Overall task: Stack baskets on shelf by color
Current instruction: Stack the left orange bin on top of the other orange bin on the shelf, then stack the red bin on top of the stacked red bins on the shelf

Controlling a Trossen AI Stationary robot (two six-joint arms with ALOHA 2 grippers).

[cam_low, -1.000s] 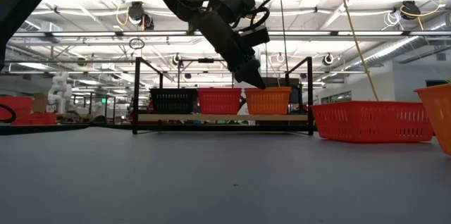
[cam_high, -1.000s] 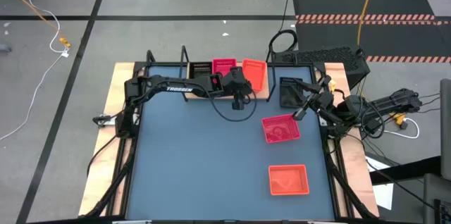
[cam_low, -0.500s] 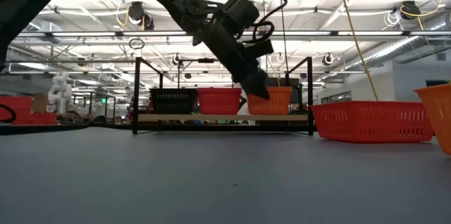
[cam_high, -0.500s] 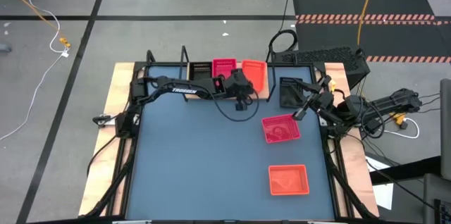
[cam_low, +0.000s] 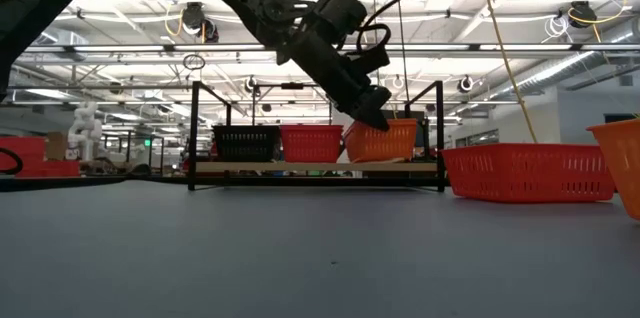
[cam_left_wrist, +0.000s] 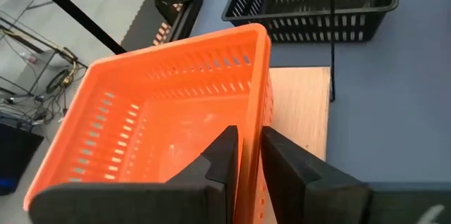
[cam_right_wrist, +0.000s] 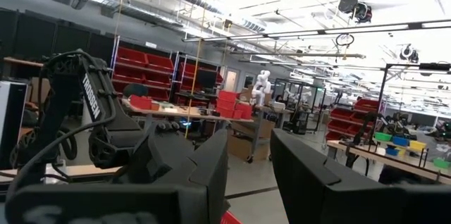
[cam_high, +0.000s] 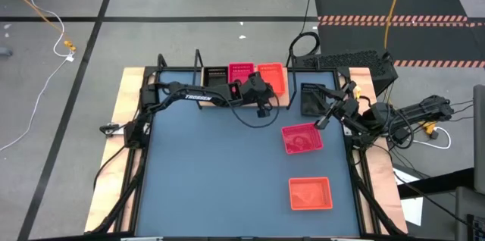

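Note:
On the shelf (cam_low: 300, 168) stand a black basket (cam_low: 246, 142), a pinkish-red basket (cam_low: 311, 142) and an orange-red basket (cam_low: 385, 141), which is tilted. My left gripper (cam_high: 261, 98) is over the orange-red basket's (cam_high: 273, 76) near side and shut on it. A black basket (cam_high: 311, 98), a pinkish-red one (cam_high: 301, 137) and an orange-red one (cam_high: 310, 193) lie on the blue table. My right gripper (cam_high: 327, 117) hovers open beside that black basket, touching nothing. My left gripper (cam_left_wrist: 250, 157) pinches the orange-red basket's near wall (cam_left_wrist: 251, 122) by its rim, one finger (cam_left_wrist: 224, 155) inside the basket and one (cam_left_wrist: 280, 159) outside. It comes slanting down from the left. The basket sits tilted, its far part over the wooden board (cam_left_wrist: 299, 104).
Black wire uprights (cam_low: 438, 133) stand at the shelf's ends. A large red bin (cam_low: 528, 172) and an orange one (cam_low: 622, 163) fill the low view's right. Bare blue tabletop (cam_high: 204, 173) lies left of the loose baskets. Cables and equipment sit past the right edge.
My left gripper has barely moved at the orange-red basket's near wall, but has closed a little. The basket, which stood level on the shelf, is now tilted and shifted a little toward the pinkish-red one.

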